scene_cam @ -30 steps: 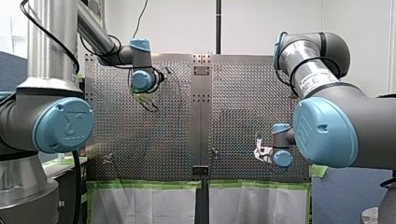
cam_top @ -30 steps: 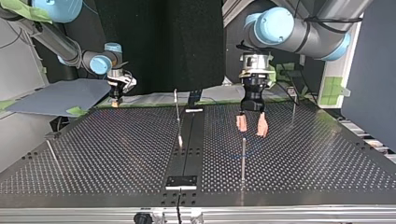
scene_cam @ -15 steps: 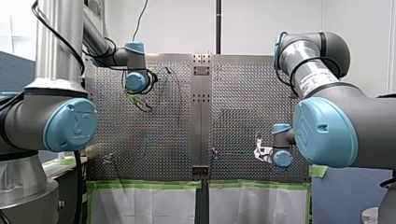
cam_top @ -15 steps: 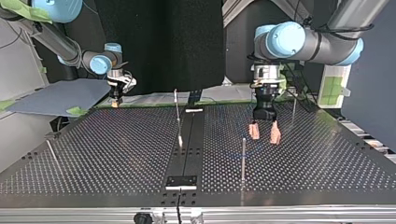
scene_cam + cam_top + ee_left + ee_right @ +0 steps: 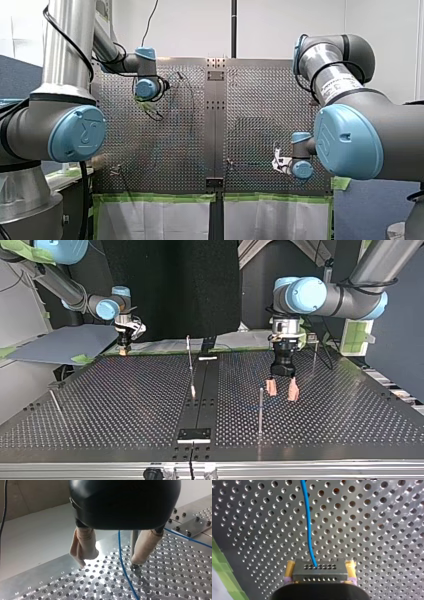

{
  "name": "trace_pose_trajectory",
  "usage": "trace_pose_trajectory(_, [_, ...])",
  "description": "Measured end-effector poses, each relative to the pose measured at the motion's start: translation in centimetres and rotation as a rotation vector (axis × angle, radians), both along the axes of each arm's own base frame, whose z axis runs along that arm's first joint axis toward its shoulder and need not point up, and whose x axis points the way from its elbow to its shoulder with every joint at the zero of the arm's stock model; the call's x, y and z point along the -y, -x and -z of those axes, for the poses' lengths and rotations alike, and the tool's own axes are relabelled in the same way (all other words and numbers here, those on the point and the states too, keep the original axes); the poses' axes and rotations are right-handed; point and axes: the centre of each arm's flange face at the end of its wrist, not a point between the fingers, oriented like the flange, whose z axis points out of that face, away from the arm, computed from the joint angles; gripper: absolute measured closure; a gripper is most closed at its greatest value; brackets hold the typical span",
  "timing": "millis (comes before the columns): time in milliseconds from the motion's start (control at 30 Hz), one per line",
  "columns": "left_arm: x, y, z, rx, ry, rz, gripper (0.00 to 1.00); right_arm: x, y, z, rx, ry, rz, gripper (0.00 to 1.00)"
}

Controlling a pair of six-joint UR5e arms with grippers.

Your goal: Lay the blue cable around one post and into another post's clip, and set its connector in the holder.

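My left gripper [image 5: 281, 390] hangs low over the perforated table [image 5: 125, 405] with its two beige pads [image 5: 85, 545] spread apart and nothing between them except the blue cable [image 5: 122, 565], which runs over the holes through the gap. So I judge the gripper is placed astride the cable in order to pinch it. A thin post [image 5: 134, 540] stands just behind one pad; probably the cable must go around it, and closing here risks touching it. My right gripper [image 5: 123, 351], near the table's far edge at the top view's left, is clamped with its yellow pads on the connector [image 5: 320, 571]. I think it holds this end so the cable cannot slide during routing. The connector is not yet in any holder.
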Motion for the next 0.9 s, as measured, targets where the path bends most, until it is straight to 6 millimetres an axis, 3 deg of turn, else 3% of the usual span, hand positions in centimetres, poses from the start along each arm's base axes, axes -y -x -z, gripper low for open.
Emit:
trace_pose_trajectory(433, [0.3, -1.5, -2.6, 0.044, 0.033, -0.003, 0.00, 0.0, 0.0, 0.1, 0.003, -0.004, -0.006, 1.00])
trace_pose_trajectory(733, [1.1, -3.1, -0.2, -0.003, 0.030, 0.025, 0.00, 0.0, 0.0, 0.1, 0.006, -0.004, -0.006, 1.00])
trace_pose_trajectory(900, [0.7, -3.6, -0.1, 0.000, 0.034, 0.016, 0.00, 0.0, 0.0, 0.1, 0.006, -0.004, -0.006, 1.00])
